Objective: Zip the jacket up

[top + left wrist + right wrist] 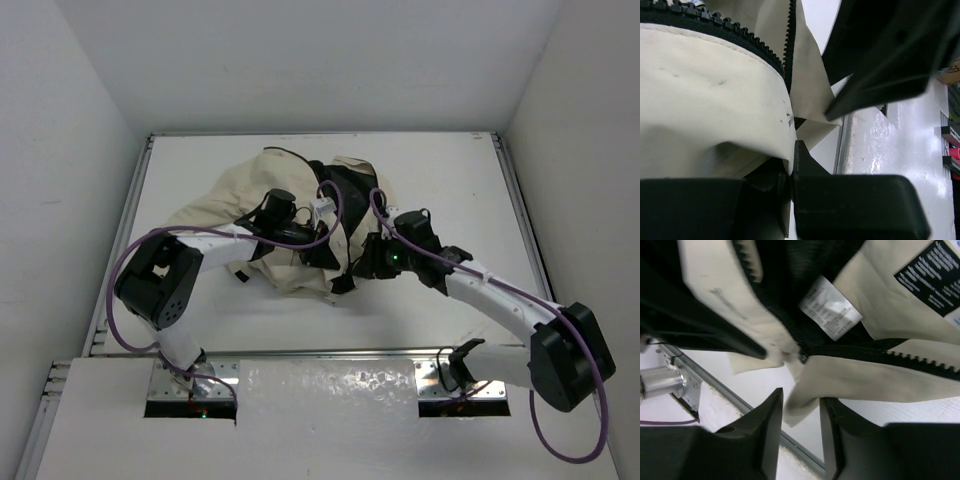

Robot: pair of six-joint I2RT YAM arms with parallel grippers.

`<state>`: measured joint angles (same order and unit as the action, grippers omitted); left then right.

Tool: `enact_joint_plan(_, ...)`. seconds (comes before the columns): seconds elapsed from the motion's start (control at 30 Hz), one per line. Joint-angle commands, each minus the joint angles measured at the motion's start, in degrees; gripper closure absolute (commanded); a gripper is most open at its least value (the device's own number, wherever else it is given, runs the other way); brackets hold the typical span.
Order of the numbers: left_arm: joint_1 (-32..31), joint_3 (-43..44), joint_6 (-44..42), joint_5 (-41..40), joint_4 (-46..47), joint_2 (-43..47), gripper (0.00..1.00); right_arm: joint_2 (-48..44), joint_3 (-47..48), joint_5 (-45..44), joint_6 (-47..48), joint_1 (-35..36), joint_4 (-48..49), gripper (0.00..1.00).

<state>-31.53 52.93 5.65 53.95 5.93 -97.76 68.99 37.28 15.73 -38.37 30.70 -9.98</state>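
Note:
The cream-beige jacket [262, 195] lies crumpled mid-table, its black lining [345, 195] showing. My left gripper [320, 238] is shut on the jacket's cream front edge [740, 100], with fabric pinched between the fingertips [799, 160]. The black zipper teeth [747, 37] run just above the gripper. My right gripper [360, 262] is open. A loose cream corner of the jacket [802, 400] hangs in the gap between its fingers [771, 415]. The bottom end of the zipper [802, 357] sits just above that corner. More zipper teeth [920, 362] run off to the right.
A white care label [830, 307] and a black label [935, 270] are sewn inside the lining. The table's metal edge rail [740, 405] runs below the right gripper. White walls enclose the table [450, 180] on three sides.

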Motion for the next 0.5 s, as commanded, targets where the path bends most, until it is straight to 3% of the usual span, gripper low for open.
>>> enact_joint_plan(0.0, -0.46, 0.42, -0.03, 3.35, 1.8, 1.25, 1.0, 1.67, -1.07, 3.34, 2.59, -1.17, 3.56, 0.68)
enact_joint_plan(0.07, -0.2, 0.34, -0.03, 4.66, 1.8, 1.43, 1.0, 2.64, -0.11, 4.57, 5.83, -1.17, 3.65, 0.73)
enact_joint_plan(0.2, -0.2, 0.07, 0.33, 6.16, 1.8, 1.52, 1.0, 3.87, 1.3, 2.91, 10.68, -1.17, 4.0, 0.98)
enact_joint_plan(0.47, 1.12, 0.86, -0.02, 11.34, -1.44, 0.46, 1.0, 4.05, 0.25, 2.64, 24.3, -1.43, 5.93, 1.0)
